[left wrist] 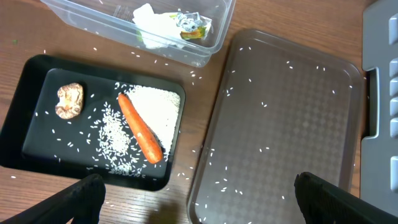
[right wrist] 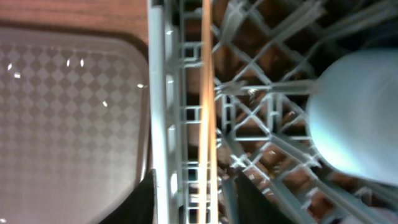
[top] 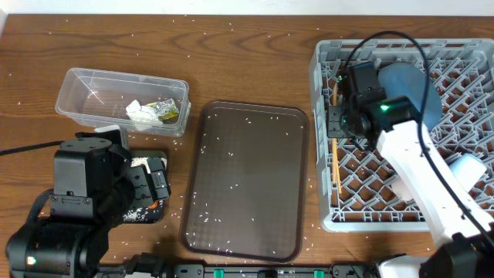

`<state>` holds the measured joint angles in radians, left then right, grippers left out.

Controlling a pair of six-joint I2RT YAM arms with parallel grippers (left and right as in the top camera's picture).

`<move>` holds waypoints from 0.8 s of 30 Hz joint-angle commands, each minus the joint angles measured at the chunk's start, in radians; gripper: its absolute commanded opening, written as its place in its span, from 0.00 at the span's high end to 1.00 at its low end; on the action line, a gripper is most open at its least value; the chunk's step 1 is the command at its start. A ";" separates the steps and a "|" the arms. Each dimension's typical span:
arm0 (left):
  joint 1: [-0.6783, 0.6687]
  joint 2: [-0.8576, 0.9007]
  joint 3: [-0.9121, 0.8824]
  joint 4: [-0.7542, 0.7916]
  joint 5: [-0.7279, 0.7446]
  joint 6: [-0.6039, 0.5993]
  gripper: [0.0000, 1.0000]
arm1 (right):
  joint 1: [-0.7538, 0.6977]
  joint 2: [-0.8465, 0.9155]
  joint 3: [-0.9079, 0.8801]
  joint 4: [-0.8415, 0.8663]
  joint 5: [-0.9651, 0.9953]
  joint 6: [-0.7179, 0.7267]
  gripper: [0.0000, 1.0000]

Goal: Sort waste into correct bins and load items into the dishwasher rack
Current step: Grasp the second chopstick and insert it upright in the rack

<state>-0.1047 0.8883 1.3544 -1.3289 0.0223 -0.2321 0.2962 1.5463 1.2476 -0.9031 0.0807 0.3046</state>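
The grey dishwasher rack (top: 386, 208) stands at the right. In it are the blue plate (top: 409, 81) and the wooden chopsticks (top: 336, 166), which lie along its left wall. My right gripper (top: 338, 123) hovers over that wall. In the right wrist view its open fingers (right wrist: 194, 190) straddle the rack wall (right wrist: 163, 93) and the chopsticks (right wrist: 208, 93). My left gripper (left wrist: 199, 183) is wide open and empty above the table, between the black bin and the tray. The black bin (left wrist: 25, 106) holds the carrot (left wrist: 140, 127), brown lump (left wrist: 68, 99) and rice (left wrist: 158, 109). The clear tub (left wrist: 214, 37) holds the tissue (left wrist: 152, 22) and wrapper (left wrist: 191, 25).
The dark brown tray (top: 247, 181) lies in the middle with rice grains scattered on it and on the wood around it. A pale rounded dish (top: 471, 166) sits in the rack, partly behind my right arm. The clear tub (top: 81, 85) is at the far left.
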 commanded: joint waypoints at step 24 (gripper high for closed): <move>0.006 -0.001 0.019 -0.002 -0.009 -0.002 0.02 | 0.065 -0.479 -0.003 -0.069 -0.414 -0.092 0.01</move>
<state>-0.1047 0.8883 1.3544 -1.3293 0.0223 -0.2321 0.3496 1.0969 1.2457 -0.9524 -0.2245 0.2222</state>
